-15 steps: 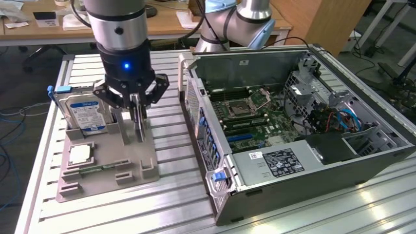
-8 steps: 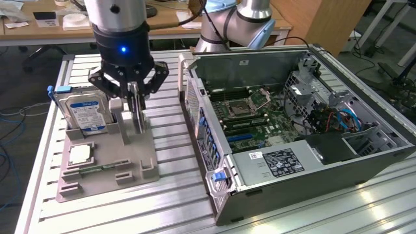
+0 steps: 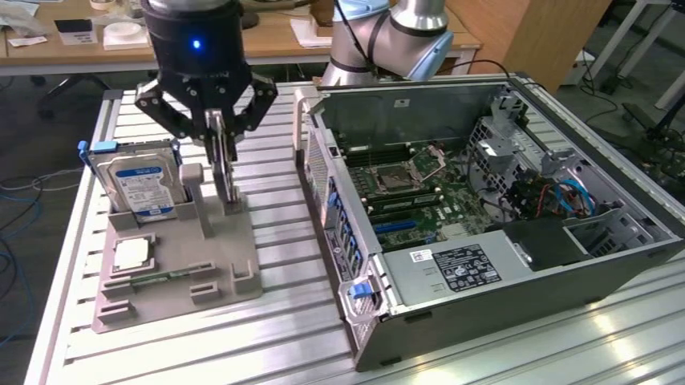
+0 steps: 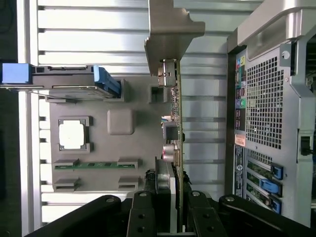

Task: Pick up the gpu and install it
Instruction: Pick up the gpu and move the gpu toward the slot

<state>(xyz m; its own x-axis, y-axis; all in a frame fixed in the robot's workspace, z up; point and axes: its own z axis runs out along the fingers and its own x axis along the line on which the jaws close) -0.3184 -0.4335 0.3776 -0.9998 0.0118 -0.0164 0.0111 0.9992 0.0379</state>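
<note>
The gpu (image 3: pixel 223 172) stands on edge, thin and dark, over the grey parts holder (image 3: pixel 214 249). My gripper (image 3: pixel 220 132) comes down from above and is shut on its upper part, one finger on each face. The card's lower end reaches the holder's slot; I cannot tell whether it is still seated. In the wrist view the gpu (image 4: pixel 178 123) runs edge-on away from my gripper (image 4: pixel 170 197), and its pale metal bracket (image 4: pixel 170 34) sits at the far end. The open computer case (image 3: pixel 482 200) lies on the exterior view's right, its motherboard (image 3: pixel 412 200) exposed.
On the holder (image 4: pixel 138 148) stand a silver hard drive with a blue-white label (image 3: pixel 139 184) (image 4: pixel 74 86), a processor chip (image 3: pixel 131 253) (image 4: pixel 72 134) and a green memory stick (image 3: pixel 160 278) (image 4: pixel 96 165). The case's rear panel (image 4: pixel 269 98) is close beside the card. All rest on a ribbed aluminium table (image 3: pixel 289 321).
</note>
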